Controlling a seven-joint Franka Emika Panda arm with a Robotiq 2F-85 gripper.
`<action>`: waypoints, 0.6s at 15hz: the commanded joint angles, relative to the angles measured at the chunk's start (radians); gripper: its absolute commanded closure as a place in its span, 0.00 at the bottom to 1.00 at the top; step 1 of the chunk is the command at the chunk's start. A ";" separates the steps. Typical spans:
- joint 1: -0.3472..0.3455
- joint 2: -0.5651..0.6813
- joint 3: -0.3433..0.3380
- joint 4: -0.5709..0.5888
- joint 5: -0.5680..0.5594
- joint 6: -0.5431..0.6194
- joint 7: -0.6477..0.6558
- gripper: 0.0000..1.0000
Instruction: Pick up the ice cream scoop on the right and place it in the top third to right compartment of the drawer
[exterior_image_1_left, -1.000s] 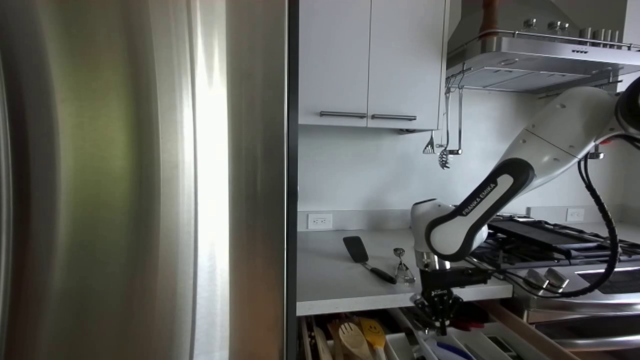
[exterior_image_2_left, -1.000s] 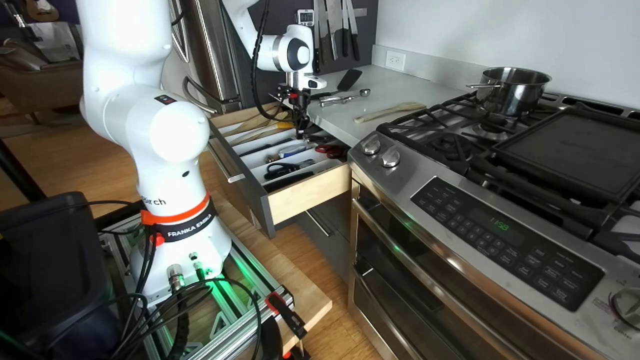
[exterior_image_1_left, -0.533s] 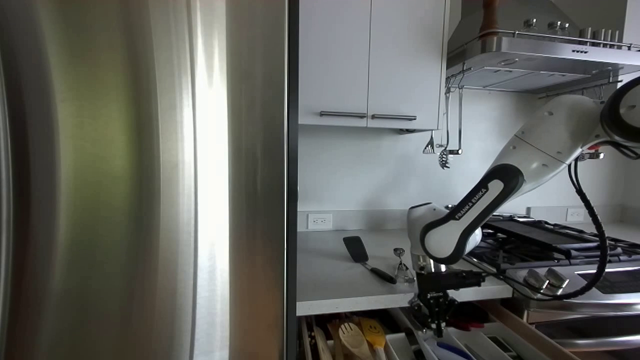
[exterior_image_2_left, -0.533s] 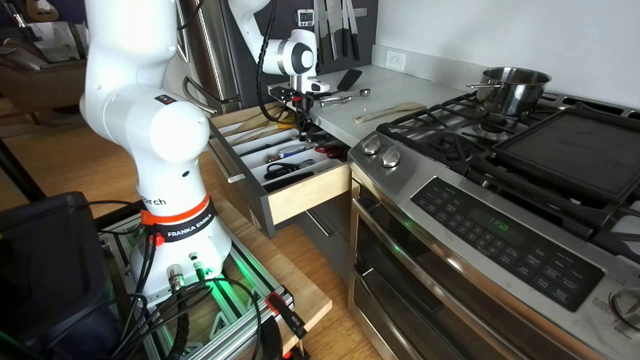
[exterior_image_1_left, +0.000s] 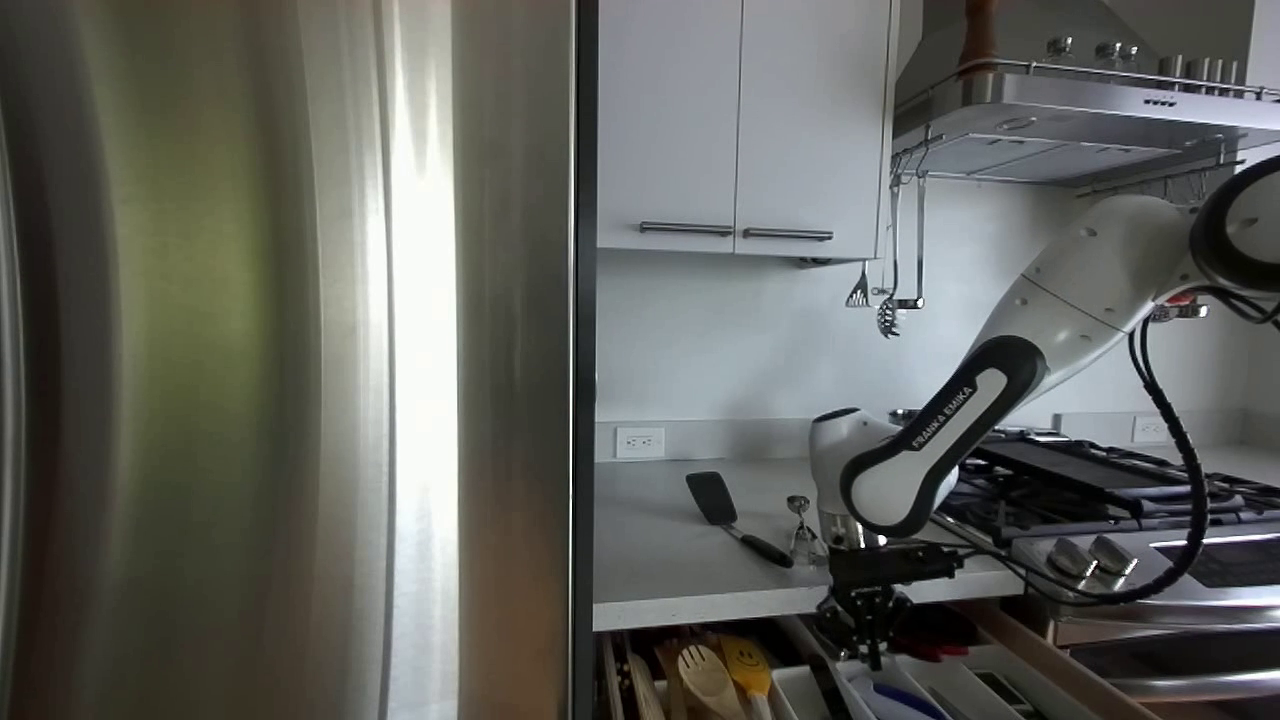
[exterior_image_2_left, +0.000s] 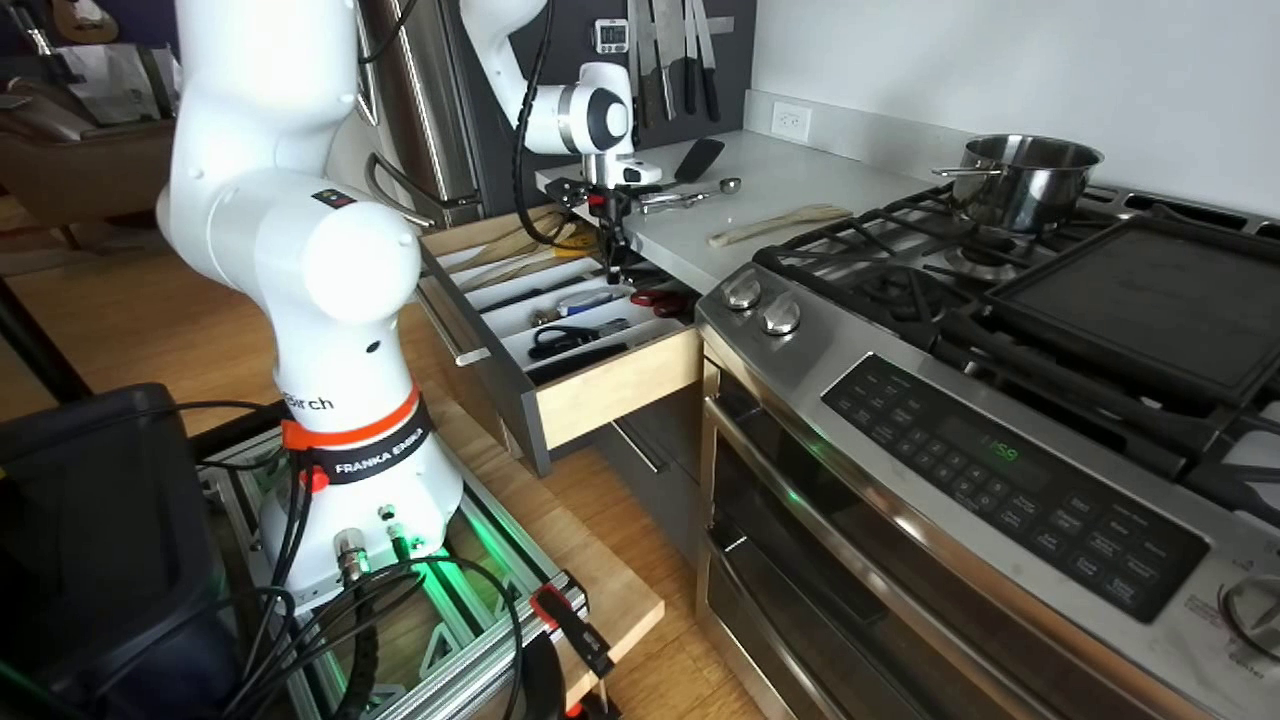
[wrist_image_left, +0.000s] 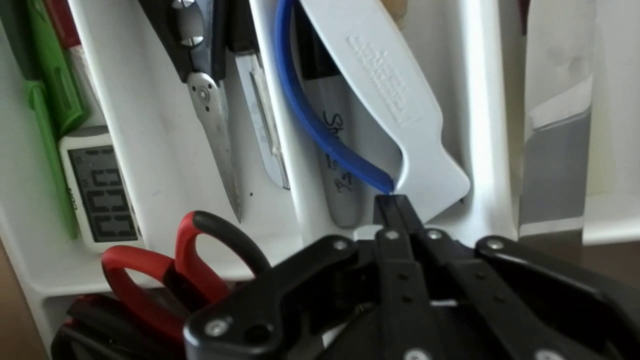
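The metal ice cream scoop lies on the counter near its front edge, in both exterior views (exterior_image_1_left: 802, 540) (exterior_image_2_left: 690, 199); it is out of the wrist view. The drawer (exterior_image_2_left: 620, 385) is pulled open below the counter and holds a white divided tray (wrist_image_left: 482, 100). My gripper (exterior_image_1_left: 874, 660) is in or just above the drawer, below and in front of the scoop and apart from it. In the wrist view its fingertips (wrist_image_left: 392, 200) are together with nothing between them. They are over a tray compartment with a grey-white handled tool (wrist_image_left: 395, 85) with a blue guard (wrist_image_left: 320, 132).
Neighbouring compartments hold scissors (wrist_image_left: 207, 100), red-handled scissors (wrist_image_left: 190, 265), a timer (wrist_image_left: 102, 187) and a flat blade (wrist_image_left: 557, 150). A black spatula (exterior_image_1_left: 712, 498) lies beside the scoop. A wooden spoon (exterior_image_2_left: 780, 225) lies on the counter. The stove bears a pot (exterior_image_2_left: 1030, 180).
The arm has lowered slightly, and my gripper has shifted a little over the drawer, slightly left in an exterior view. The scoop and the drawer have not moved.
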 joint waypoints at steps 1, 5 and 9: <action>0.025 0.018 -0.031 0.004 -0.064 0.048 0.096 1.00; 0.042 0.005 -0.044 -0.022 -0.131 0.114 0.191 1.00; 0.076 -0.010 -0.072 -0.069 -0.257 0.228 0.301 1.00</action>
